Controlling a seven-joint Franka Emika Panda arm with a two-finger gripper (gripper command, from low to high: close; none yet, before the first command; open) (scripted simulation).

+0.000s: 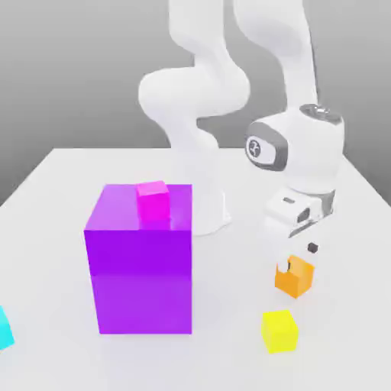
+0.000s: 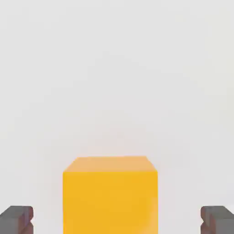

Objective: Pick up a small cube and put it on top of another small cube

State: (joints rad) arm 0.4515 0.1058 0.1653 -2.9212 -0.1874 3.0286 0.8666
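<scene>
The orange cube rests on the white surface, toward the exterior view's right, well apart from the purple block. The gripper hangs directly over it, pointing down, with its fingertips spread wide on either side of the cube and clear gaps between pads and cube faces. Nothing is held.

Handling, as a judgement: the cube appears rigid, plain-faced and light, with flat parallel sides and sharp edges. It should not deform under a pinch. The smooth faces may slip if gripped near an edge, so take hold across two opposite vertical faces, centred, with the pads square to those faces and low enough to cover most of each face.

The pink cube sits on top of the purple block, nearer that block's front edge. It offers a small flat landing area, so the orange cube needs to be set down level and centred.

Count:
- orange cubes: one
- pink cubes: one
- yellow cubes: one, near the orange cube
- cyan cubes: one, at the exterior view's left edge
- purple blocks: one
</scene>
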